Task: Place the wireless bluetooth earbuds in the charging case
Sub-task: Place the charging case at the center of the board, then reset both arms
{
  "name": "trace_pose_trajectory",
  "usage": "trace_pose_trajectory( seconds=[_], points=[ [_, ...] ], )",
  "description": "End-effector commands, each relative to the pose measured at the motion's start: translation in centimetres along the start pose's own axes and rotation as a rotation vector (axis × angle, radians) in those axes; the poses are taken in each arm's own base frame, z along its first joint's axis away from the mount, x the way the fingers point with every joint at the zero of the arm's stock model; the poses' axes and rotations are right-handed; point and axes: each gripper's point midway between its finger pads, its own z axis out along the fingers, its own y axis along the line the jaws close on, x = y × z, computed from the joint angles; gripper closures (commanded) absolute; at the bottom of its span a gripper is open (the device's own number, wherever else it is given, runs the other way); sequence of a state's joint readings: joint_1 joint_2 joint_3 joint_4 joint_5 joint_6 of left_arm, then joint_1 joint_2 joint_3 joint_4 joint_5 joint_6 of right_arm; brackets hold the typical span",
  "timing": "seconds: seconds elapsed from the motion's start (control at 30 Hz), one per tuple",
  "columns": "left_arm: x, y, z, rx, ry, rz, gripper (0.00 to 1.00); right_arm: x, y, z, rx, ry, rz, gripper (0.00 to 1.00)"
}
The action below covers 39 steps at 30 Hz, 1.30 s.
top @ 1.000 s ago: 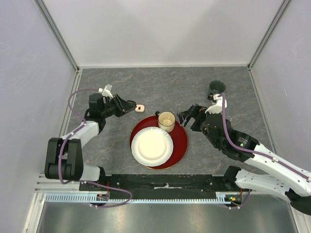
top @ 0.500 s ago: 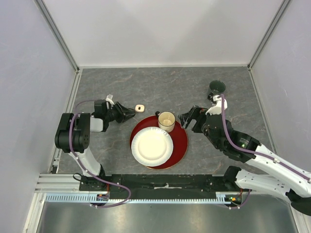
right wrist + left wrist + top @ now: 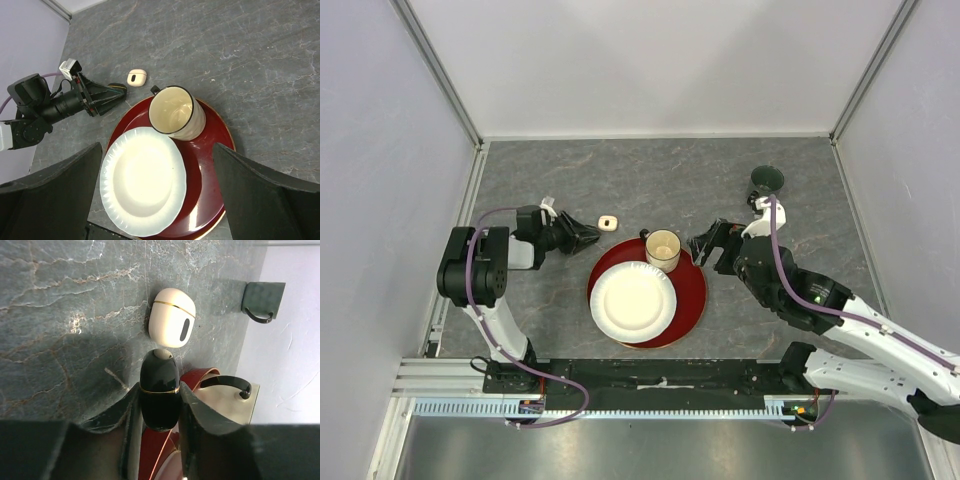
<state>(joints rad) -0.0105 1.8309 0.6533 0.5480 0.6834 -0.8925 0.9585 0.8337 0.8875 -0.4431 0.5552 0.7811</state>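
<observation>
My left gripper (image 3: 160,390) is shut on a glossy black bean-shaped earbud (image 3: 159,399) with a thin gold band, low over the table. A white charging case with a gold band and a dark oval lies on the table just beyond the black one, almost touching it. In the top view the left gripper (image 3: 586,234) points right at the white charging case. My right gripper (image 3: 156,147) is wide open and empty above the red tray; in the top view it (image 3: 705,243) is right of the cup. I see no other earbuds.
A red round tray (image 3: 692,290) holds a white plate (image 3: 632,300) and a cream cup with a black rim and handle (image 3: 663,248). A dark green mug (image 3: 766,179) stands at the back right. Walls close the table on three sides.
My left arm has folded down and back, and its gripper now lies lower, slightly nearer and left of the white charging case. The right arm has barely moved.
</observation>
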Motion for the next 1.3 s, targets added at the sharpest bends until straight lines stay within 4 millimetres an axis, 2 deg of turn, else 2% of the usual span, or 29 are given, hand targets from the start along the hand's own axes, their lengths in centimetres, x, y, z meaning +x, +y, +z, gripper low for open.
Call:
trace_pose_trajectory(
  seconds=[0.0,0.1,0.4,0.5,0.53,0.57,0.73,0.77,0.83,0.87,0.93,0.97,1.0,1.07,1.13,1.17,1.23,1.27],
  points=[
    [0.1,0.1,0.0,0.02,0.01,0.018,0.56,-0.2,0.1,0.1,0.007,-0.004,-0.016,0.02],
    [0.2,0.1,-0.1,0.02,0.011,0.01,0.45,0.0,0.1,0.2,0.006,0.002,-0.026,0.02],
    [0.7,0.2,-0.6,0.008,0.002,0.001,0.34,-0.1,-0.1,0.0,0.005,-0.003,-0.008,0.02],
    [1.1,0.3,-1.1,-0.001,-0.002,0.003,0.33,0.0,-0.2,-0.1,0.005,-0.004,-0.005,0.02],
    [1.4,0.3,-1.4,-0.003,-0.004,0.006,0.3,-0.1,-0.2,-0.2,0.001,-0.005,-0.003,0.02],
    [1.4,0.4,-1.6,-0.008,-0.01,0.009,0.22,-0.1,-0.2,-0.2,0.001,-0.007,-0.002,0.02],
    [2.7,0.4,-3.3,-0.024,-0.025,0.027,0.14,-0.1,-0.4,-0.2,0.006,-0.009,-0.001,0.02],
    [2.4,-0.7,-3.9,-0.005,-0.045,0.054,0.13,0.0,-0.5,-0.2,0.01,-0.01,-0.003,0.02],
    [2.9,-1.1,-4.9,-0.009,-0.055,0.084,0.12,0.0,-0.7,-0.1,0.02,-0.014,-0.005,0.02],
    [2.2,-2.8,-5.9,0.019,-0.098,0.133,0.12,0.0,-0.8,0.0,0.028,-0.015,-0.009,0.02],
    [2.2,-3.3,-7.1,-0.01,-0.107,0.188,0.12,-0.2,-1.3,0.2,0.059,-0.032,-0.017,0.02],
    [1.6,-3.9,-7.8,-0.025,-0.145,0.228,0.12,-0.5,-1.7,0.3,0.079,-0.04,-0.022,0.02],
    [1.0,-5.4,-9.0,-0.019,-0.188,0.305,0.11,-0.5,-2.0,0.5,0.099,-0.044,-0.026,0.02],
    [0.2,-6.6,-10.6,-0.049,-0.232,0.354,0.11,-0.8,-2.8,1.2,0.111,-0.02,-0.013,0.02],
    [-1.0,-9.4,-12.8,-0.034,-0.313,0.456,0.11,-1.3,-3.1,2.1,0.11,0.01,-0.016,0.02],
    [-0.8,-9.1,-13.4,-0.07,-0.315,0.457,0.11,-1.9,-3.9,2.6,0.128,0.014,0.0,0.02],
    [-1.3,-10.9,-15.2,-0.059,-0.384,0.525,0.11,-1.3,-5.1,4.1,0.158,0.066,-0.007,0.02],
    [-1.5,-10.8,-15.8,-0.081,-0.411,0.527,0.11,-1.9,-6.6,4.8,0.194,0.07,0.01,0.02]
  ],
)
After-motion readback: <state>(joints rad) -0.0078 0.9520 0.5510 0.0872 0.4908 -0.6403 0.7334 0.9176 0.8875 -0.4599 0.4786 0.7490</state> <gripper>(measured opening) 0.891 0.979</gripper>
